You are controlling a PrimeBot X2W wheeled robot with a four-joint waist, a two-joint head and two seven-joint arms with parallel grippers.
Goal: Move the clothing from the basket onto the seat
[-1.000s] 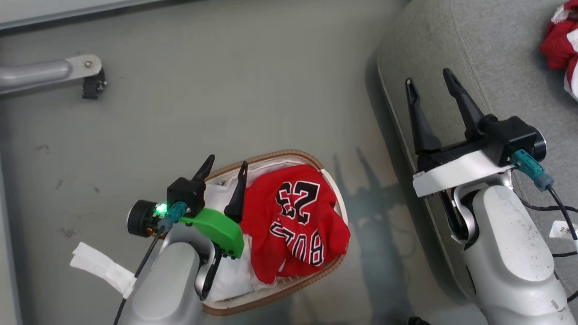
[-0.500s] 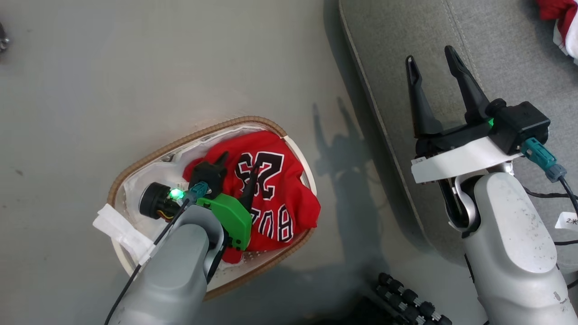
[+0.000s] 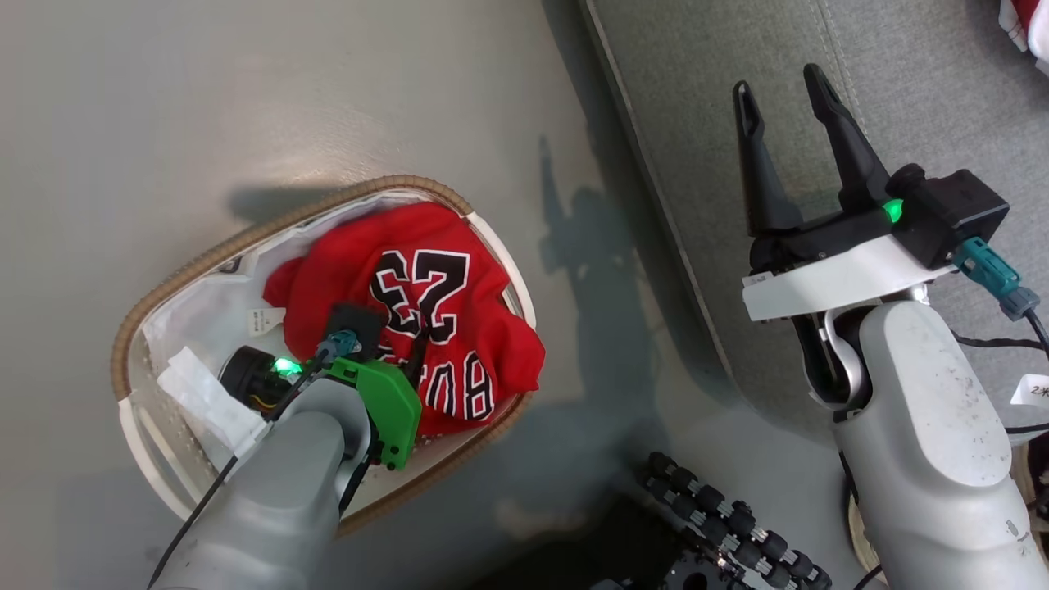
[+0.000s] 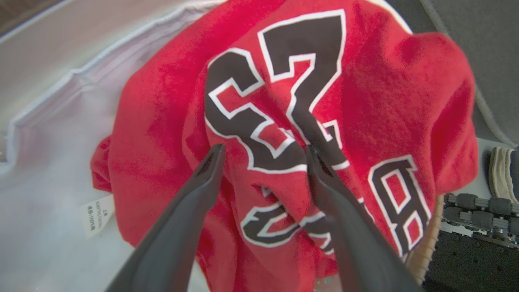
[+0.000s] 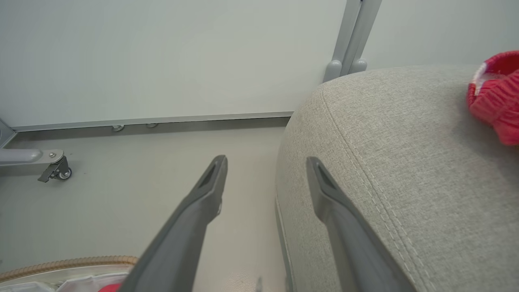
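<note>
Left claw (image 4: 263, 150), wide, has dropped from the basket (image 3: 121, 360) rim onto the jersey (image 3: 344, 262). Its tips dent the cloth at the basket's middle, not yet pinched. Right claw (image 3: 777, 78) stays wide over the seat (image 3: 901, 123) edge. Grasp looks next.

floor (image 3: 246, 98): grey, smooth | on it: basket (image 3: 120, 360), seat (image 3: 697, 106), apart | on seat: red garment (image 5: 494, 97)
</note>
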